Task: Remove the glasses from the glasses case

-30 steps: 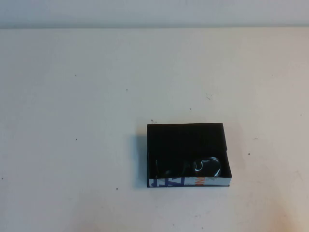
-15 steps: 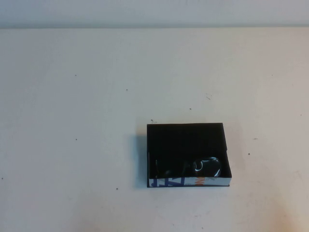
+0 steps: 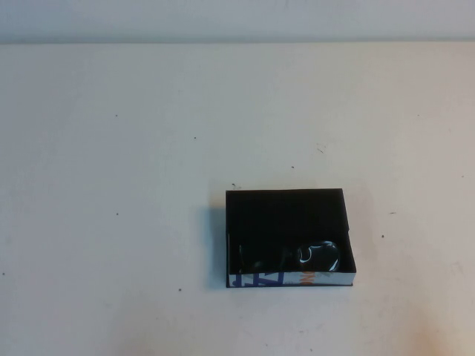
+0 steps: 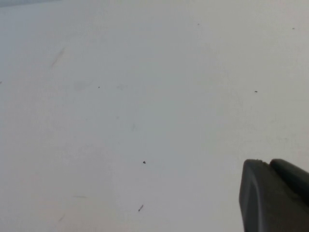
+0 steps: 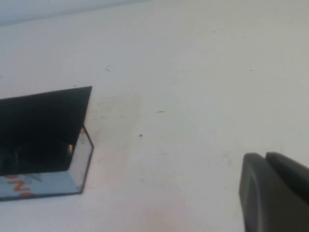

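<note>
The glasses case [image 3: 288,237] is a flat black box that sits open on the white table [image 3: 133,185]. In the high view it lies a little toward the robot's right side and close to the robot's edge of the table. The wall of the case nearest the robot is white with blue and orange print.

The glasses [image 3: 291,256] lie inside the case, down by that printed wall. One shiny dark lens shows at the case's right end, and the rest of the black frame is hard to pick out against the black inside.

The left gripper [image 4: 275,195] shows only in the left wrist view, as a dark finger piece above bare table. The case is not in that view, so the gripper is away from it. I cannot tell how its fingers are set.

The right gripper [image 5: 275,193] shows only in the right wrist view, as a dark finger piece over bare table. The case lies well apart from it, and nothing touches the glasses. I cannot tell how its fingers are set either
</note>
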